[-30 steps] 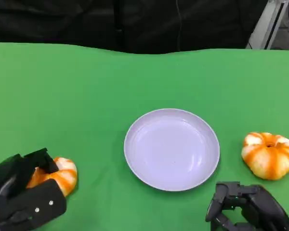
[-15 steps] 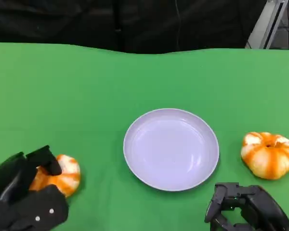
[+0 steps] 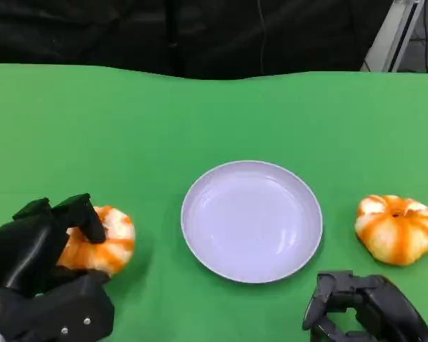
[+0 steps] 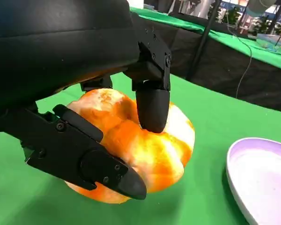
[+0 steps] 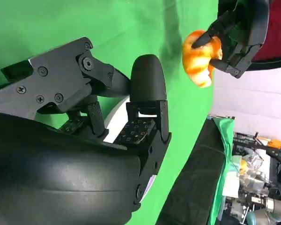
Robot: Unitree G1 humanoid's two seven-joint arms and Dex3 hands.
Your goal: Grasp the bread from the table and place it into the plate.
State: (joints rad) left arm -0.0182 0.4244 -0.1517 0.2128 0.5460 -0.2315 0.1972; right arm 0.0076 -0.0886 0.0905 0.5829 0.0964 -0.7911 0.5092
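Head view: left hand [image 3: 39, 249] grips pumpkin-shaped bread [image 3: 100, 241], orange with white streaks, lobed, glossy, left of lilac plate [image 3: 251, 221]; right hand [image 3: 360, 310] curled, holding nothing.

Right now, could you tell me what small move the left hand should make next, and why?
Probably carry the bread sideways toward the plate. The left hand grips the bread, which appears lifted clear of the green table, and the plate lies beside it.
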